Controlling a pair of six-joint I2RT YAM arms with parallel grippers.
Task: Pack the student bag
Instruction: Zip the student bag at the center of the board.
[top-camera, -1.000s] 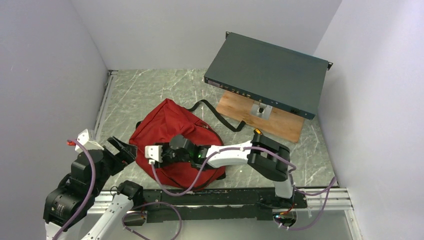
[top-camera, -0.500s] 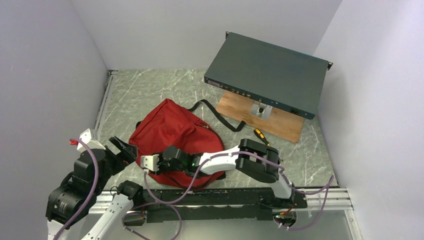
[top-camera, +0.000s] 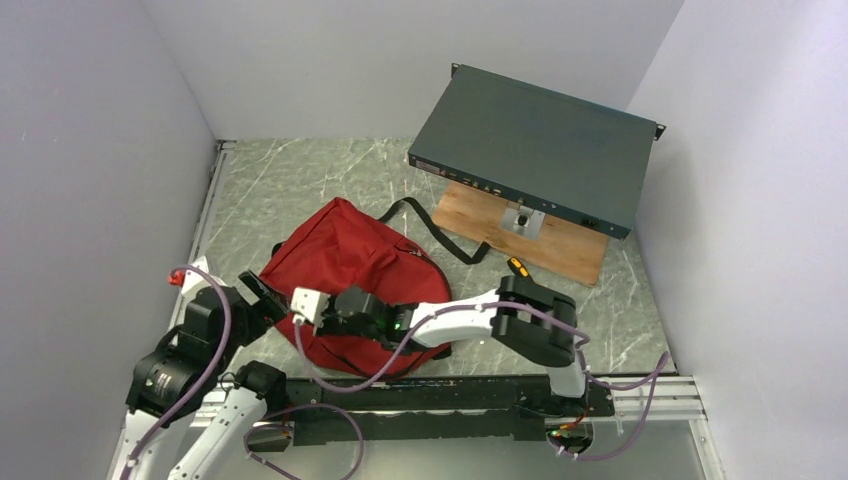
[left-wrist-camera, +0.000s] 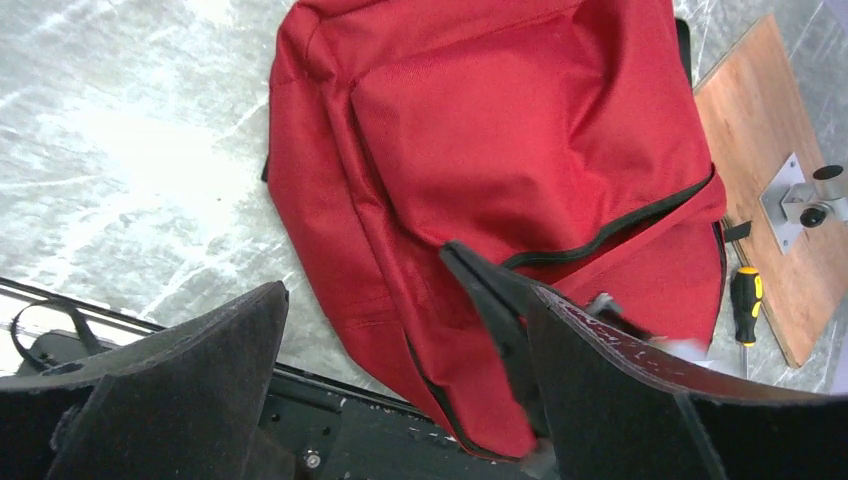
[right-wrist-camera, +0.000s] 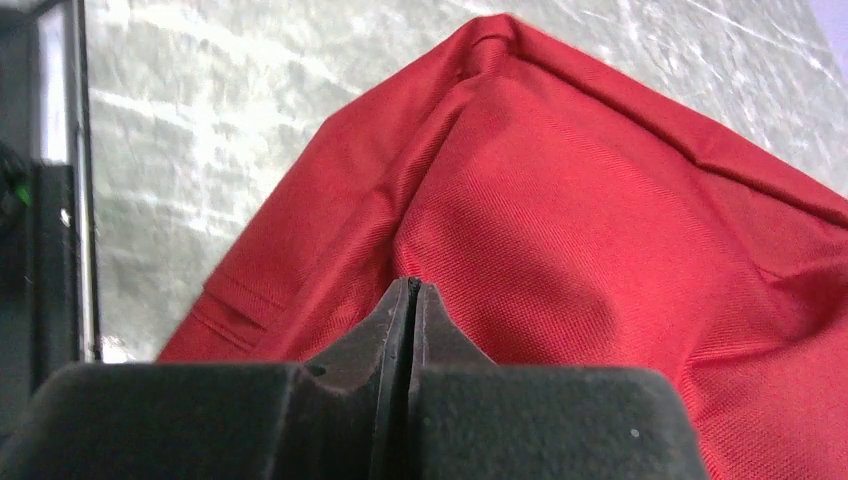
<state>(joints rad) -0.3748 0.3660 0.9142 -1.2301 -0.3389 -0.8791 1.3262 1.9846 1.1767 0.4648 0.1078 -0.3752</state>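
Note:
The student bag is a dark red fabric backpack lying on the marble table in front of both arms. It fills the left wrist view and the right wrist view. My right gripper reaches leftward across the bag's near left part. It is shut, its tips pressed together against the red fabric, with nothing showing between them. My left gripper stands open at the bag's near left corner, and its wide jaws frame the bag's edge and black zip.
A dark teal metal box rests on a wooden board at the back right. A yellow-and-black screwdriver lies beside the board. The bag's black strap trails toward the board. Walls close in on left and right.
My right gripper has closed from half open, over the bag's near left part. My left arm has come down, closer to the bag's corner, its jaws still open.

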